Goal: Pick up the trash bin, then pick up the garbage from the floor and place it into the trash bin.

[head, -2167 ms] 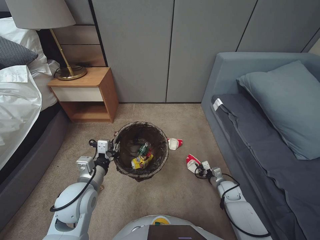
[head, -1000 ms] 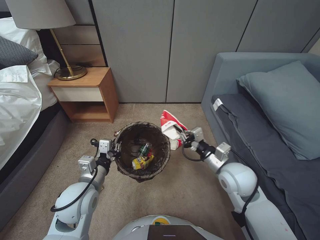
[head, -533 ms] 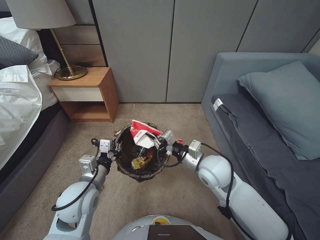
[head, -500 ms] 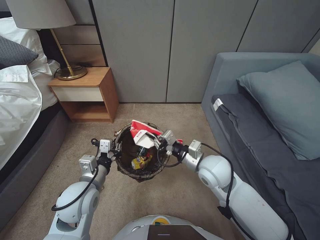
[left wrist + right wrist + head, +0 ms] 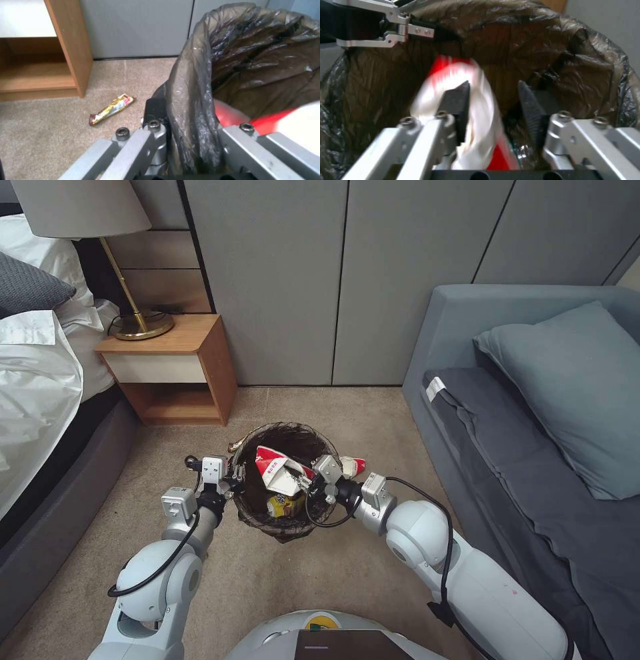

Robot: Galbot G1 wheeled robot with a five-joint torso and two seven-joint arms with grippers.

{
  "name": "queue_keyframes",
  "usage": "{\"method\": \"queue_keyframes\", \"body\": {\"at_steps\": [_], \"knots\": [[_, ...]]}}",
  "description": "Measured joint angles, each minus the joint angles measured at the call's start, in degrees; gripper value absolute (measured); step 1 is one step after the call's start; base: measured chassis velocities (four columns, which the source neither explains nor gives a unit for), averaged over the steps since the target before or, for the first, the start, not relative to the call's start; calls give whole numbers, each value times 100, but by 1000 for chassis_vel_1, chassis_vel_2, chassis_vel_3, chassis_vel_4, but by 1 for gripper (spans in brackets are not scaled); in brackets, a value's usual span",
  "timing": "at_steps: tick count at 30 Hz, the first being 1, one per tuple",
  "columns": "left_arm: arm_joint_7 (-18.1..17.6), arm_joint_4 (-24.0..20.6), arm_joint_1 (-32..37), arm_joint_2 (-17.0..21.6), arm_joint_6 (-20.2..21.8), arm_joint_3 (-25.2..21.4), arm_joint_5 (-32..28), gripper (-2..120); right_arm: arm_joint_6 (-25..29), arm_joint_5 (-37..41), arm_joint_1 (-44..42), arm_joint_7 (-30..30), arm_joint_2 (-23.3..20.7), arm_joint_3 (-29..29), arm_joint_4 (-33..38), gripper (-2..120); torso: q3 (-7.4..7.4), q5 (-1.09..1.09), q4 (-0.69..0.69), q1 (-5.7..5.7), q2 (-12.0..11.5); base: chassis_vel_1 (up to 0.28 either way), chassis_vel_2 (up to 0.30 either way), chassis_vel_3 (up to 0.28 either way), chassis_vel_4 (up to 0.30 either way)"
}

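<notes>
Candy wrapper (image 5: 111, 109): on the floor (image 5: 347, 573) beside the nightstand (image 5: 175, 363), left of the trash bin, not yet collected.
Left hand (image 5: 230, 485): clenched on the trash bin's (image 5: 250, 507) bagged left rim, one finger inside and one outside, holding it steady on the floor.
Crushed cup (image 5: 279, 473): red and white, inside the bin mouth above the yellow wrapper (image 5: 283, 505), blurred between the right fingers.
Right hand (image 5: 308, 481): over the bin's right rim, fingers parted; the cup looks released.
Second cup (image 5: 352, 465): on the floor just right of the bin.
Doing it well: I judge the bin should stay level while the right hand clears the liner.
</notes>
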Motion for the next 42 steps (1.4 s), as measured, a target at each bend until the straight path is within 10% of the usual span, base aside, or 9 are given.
{"method": "queue_keyframes", "body": {"at_steps": [16,32,42], "knots": [[-26,11,-32,-15,23,41,33,7,96,-150,-256,10,-43,414,262,98,0,0,1,0,0,0,0,0,0],[18,23,-3,-6,6,8,97,7,1053,-803,-1423,616,738,2011,553,100,0,0,2,0,0,0,0,0,0],[81,20,15,-4,26,-24,97,7,2371,-1542,-2749,597,2014,3381,308,100,-1,0,0,0,0,0,0,0,0]]}}
